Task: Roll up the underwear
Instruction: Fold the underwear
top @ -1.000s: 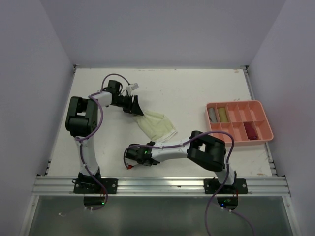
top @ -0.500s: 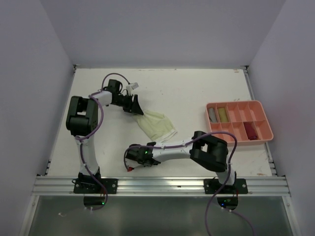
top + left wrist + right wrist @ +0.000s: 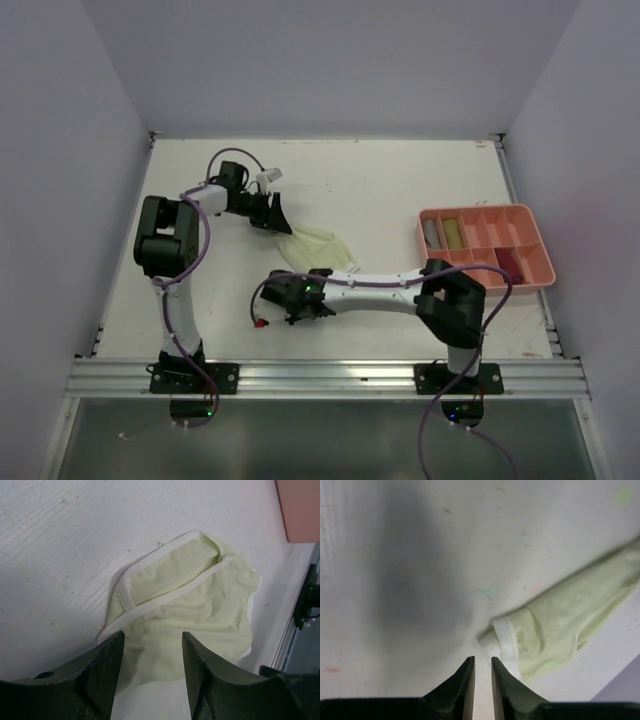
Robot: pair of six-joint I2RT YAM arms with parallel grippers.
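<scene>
Three rolls (image 3: 452,233) lie in the tray (image 3: 480,209) at 3 o'clock. The yellow-green underwear (image 3: 322,246) lies unrolled at centre. The left end effector (image 3: 152,640) gapes empty and the right end effector (image 3: 483,661) is barely parted, empty.

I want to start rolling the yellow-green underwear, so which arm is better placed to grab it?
Probably left: the left claw stands open astride the underwear edge, while the right claw is barely parted, just short of a banded corner.
</scene>
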